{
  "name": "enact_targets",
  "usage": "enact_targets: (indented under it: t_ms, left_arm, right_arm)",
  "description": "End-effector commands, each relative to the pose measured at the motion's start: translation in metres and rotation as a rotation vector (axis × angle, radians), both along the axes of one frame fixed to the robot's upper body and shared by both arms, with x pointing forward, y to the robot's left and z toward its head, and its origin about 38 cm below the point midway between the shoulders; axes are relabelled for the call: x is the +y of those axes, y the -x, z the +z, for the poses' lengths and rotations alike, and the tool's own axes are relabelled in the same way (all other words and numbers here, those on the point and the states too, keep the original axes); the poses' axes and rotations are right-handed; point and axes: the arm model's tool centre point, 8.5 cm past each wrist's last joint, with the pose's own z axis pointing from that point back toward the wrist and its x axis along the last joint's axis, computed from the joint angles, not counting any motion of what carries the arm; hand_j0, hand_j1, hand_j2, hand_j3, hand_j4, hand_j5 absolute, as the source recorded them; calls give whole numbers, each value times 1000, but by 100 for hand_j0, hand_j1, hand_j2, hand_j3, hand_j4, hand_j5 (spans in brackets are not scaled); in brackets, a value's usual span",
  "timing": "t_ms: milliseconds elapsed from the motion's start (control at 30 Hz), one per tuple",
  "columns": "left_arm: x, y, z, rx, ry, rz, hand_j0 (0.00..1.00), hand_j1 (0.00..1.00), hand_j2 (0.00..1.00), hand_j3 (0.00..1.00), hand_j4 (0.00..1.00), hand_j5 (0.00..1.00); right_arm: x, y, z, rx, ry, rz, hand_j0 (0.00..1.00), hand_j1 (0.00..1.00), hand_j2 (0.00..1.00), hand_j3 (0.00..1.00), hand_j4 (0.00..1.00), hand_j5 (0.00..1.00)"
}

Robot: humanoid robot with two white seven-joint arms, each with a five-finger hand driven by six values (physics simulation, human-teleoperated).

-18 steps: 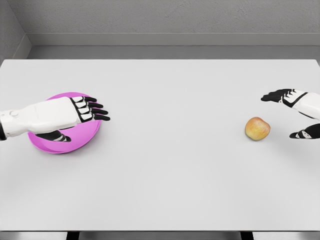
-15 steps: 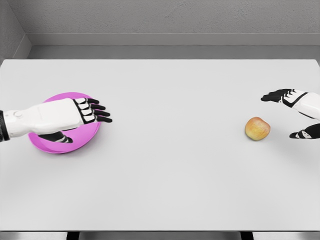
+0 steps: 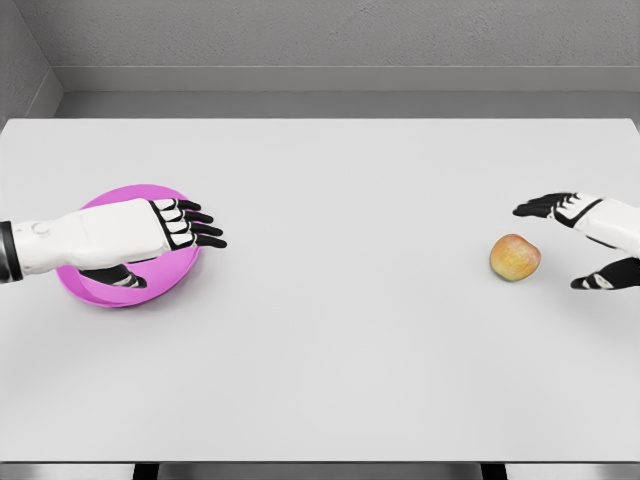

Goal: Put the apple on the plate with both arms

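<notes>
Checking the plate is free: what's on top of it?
The left hand lies over the pink plate, covering its middle. Its visible rim is bare. The apple sits far right.

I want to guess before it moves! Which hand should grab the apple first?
Probably the right hand. It sits just beside the apple, fingers spread toward it and holding nothing. The left hand is far across the table, over the pink plate.
</notes>
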Motion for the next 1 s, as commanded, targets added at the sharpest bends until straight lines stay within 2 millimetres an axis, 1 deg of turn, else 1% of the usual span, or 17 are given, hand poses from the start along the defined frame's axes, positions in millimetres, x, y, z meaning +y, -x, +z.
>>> enact_targets:
  t_ms: [0,67,167,233,267,367,467,567,667,733,867,933,967]
  left_arm:
    - [-1,0,1,3,7,0,100,100,100,100,100,100]
    - [-1,0,1,3,7,0,100,100,100,100,100,100]
    - [-1,0,1,1,7,0,100,100,100,100,100,100]
    - [-1,0,1,3,8,0,100,100,100,100,100,100]
    - [-1,0,1,2,8,0,100,100,100,100,100,100]
    - [0,0,2,5,14,2,100,100,100,100,100,100]
    - [1,-1,5,-5,15,7,100,100,100,100,100,100]
    - [1,-1,5,-1,19,7,100,100,100,100,100,100]
    - [2,-1,5,-2,20,7,100,100,100,100,100,100]
    - [3,-1,6,-4,17,9,100,100,100,100,100,100]
    - [3,-2,7,-8,20,12,100,100,100,100,100,100]
    - [11,-5,21,-44,26,35,100,100,100,100,100,100]
    - [11,-4,17,-33,29,37,100,100,100,100,100,100]
  right_arm:
    - [0,0,-10,34,-13,-2,100,100,100,100,100,100]
    - [3,0,-19,69,-24,8,100,100,100,100,100,100]
    - [5,-2,-19,86,-85,11,100,100,100,100,100,100]
    - [10,-2,-25,105,-89,23,100,100,100,100,100,100]
    - [8,-4,-28,112,-90,17,100,100,100,100,100,100]
    - [2,-11,-26,107,-88,-5,100,100,100,100,100,100]
    - [6,-16,-23,119,-41,25,100,100,100,100,100,100]
    - [1,-19,-12,102,-7,24,100,100,100,100,100,100]
    - [7,-21,-14,108,-2,42,100,100,100,100,100,100]
    - [8,-23,-11,99,0,46,100,100,100,100,100,100]
    - [16,-24,-18,120,8,70,100,100,100,100,100,100]
    - [21,-25,-20,126,18,86,100,100,100,100,100,100]
    - [22,-26,-19,123,17,88,100,100,100,100,100,100]
